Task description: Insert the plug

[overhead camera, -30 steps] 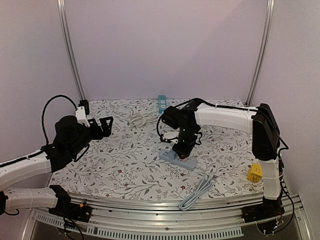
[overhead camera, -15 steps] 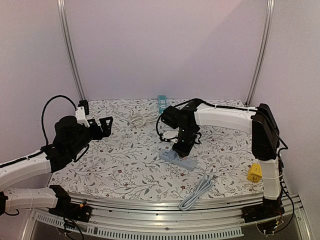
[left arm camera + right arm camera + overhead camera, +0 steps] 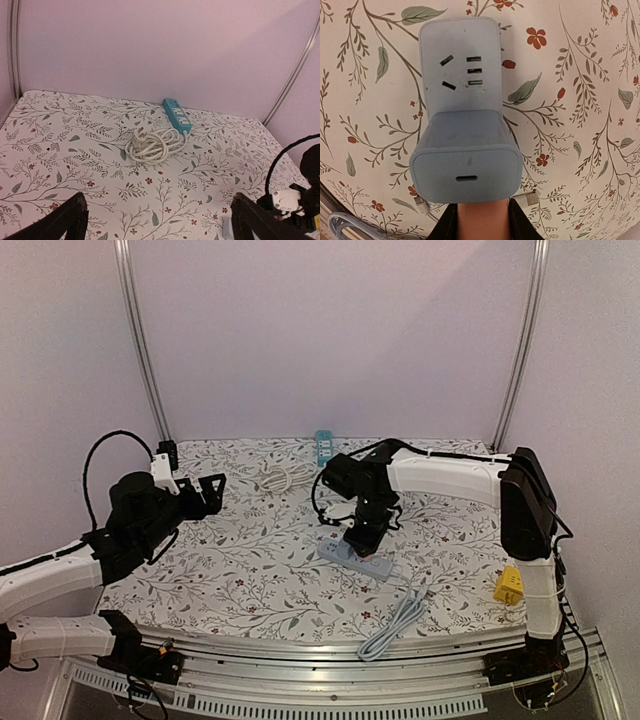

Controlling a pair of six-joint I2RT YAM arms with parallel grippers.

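We see the plug (image 3: 466, 160) best from the right wrist: a pale blue-grey block with rounded corners, lightly scuffed, its upper face turned to the camera and bearing one small oval port in the middle. It stands on the near part of the power strip (image 3: 460, 65), which is the same pale colour. Beyond the plug the strip shows two slanted slots and three small rectangular ports. The plug's pins are hidden beneath it, so we cannot tell how deep it sits. The right gripper (image 3: 482, 215) shows only two dark fingers (image 3: 519, 222) at the plug's lower edge, set narrow with a tan surface between them. We cannot tell whether they clamp the plug. In the top view the strip lies right of centre on the flower-printed table (image 3: 240, 570), under the right arm. The left gripper (image 3: 160, 220) hangs above the table's left side, its fingers spread wide with nothing between them. A white coiled cable (image 3: 152, 144) and a teal power strip (image 3: 176, 114) lie near the back wall.
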